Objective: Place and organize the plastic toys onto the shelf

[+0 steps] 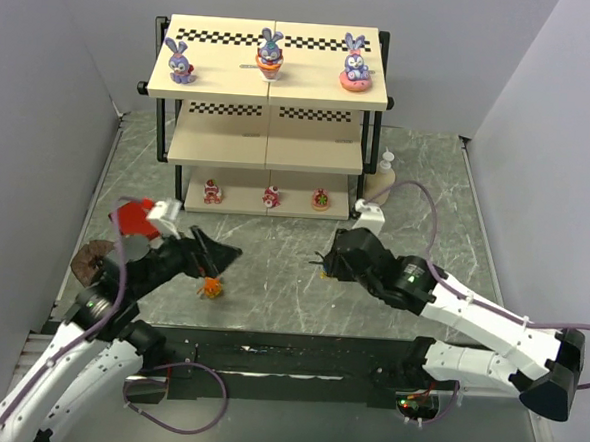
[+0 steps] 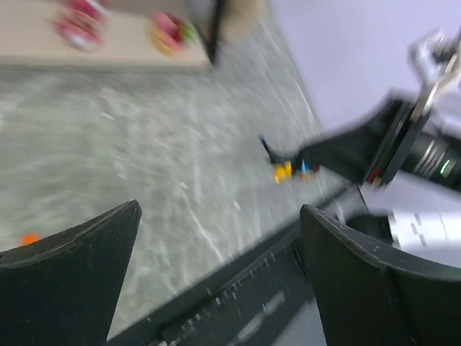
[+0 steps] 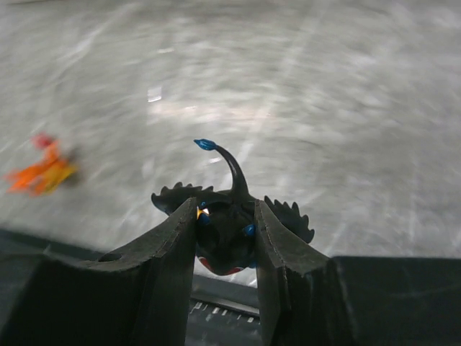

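Observation:
The shelf (image 1: pixel 223 94) stands at the back. Three purple-blue bunnies (image 1: pixel 269 56) are on its top board and three red-pink figures (image 1: pixel 271 196) on its bottom board. My right gripper (image 3: pixel 225 215) is shut on the dark blue-yellow winged toy (image 3: pixel 230 231), with its wings and tail sticking out past the fingers, well above the table. The top view shows this gripper (image 1: pixel 322 266) right of centre. The orange spiky creature (image 1: pixel 211 289) lies loose on the table. My left gripper (image 1: pixel 222 262) hovers open just behind it with nothing between its fingers (image 2: pixel 72 267).
A red block (image 1: pixel 133 218) and a brown round thing (image 1: pixel 90 259) sit at the left by my left arm. A cream pump bottle (image 1: pixel 384 176) stands beside the shelf's right leg. Grey walls close in the table on both sides.

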